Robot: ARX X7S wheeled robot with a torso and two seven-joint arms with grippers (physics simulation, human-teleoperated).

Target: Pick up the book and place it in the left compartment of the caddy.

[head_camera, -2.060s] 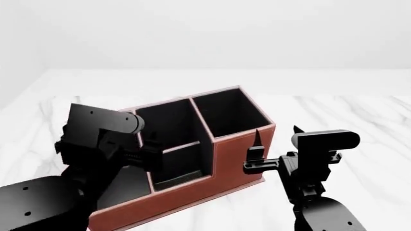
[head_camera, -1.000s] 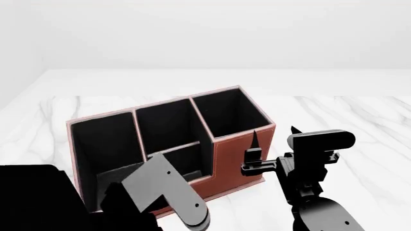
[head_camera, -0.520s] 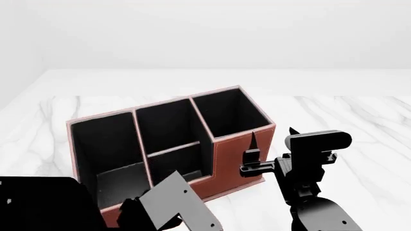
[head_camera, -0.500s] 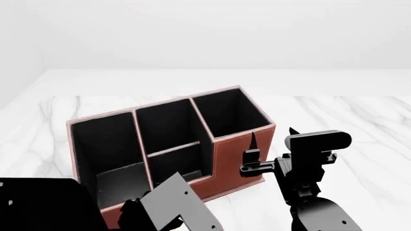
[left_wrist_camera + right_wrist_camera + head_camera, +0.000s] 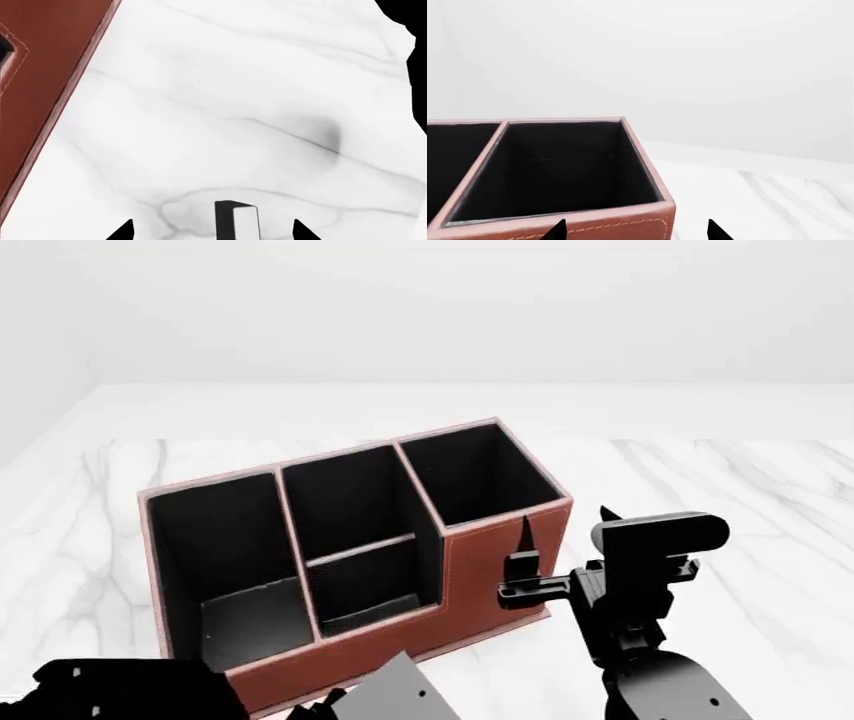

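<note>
The book [image 5: 237, 220], a small dark slab with a whitish face, shows only in the left wrist view, on the marble between the fingertips of my open left gripper [image 5: 212, 231]. Contact cannot be judged. In the head view the book is hidden and my left arm [image 5: 134, 690] sits low at the bottom left. The reddish-brown caddy [image 5: 494, 570] stands mid-table, with its left compartment [image 5: 220, 540] black-walled and uncovered. Its outer wall [image 5: 40, 60] lies beside the left gripper. My right gripper [image 5: 567, 515] hangs open beside the caddy's right end, facing the taller end bay [image 5: 560, 165].
White marble table [image 5: 721, 480] spreads around the caddy, with open surface to the right and behind it. A pale wall rises behind the table. The caddy's split middle section [image 5: 360, 540] sits between the two other bays.
My left arm has dropped from over the caddy's left side down to the bottom left of the head view, uncovering the left compartment. The right arm has barely shifted.
</note>
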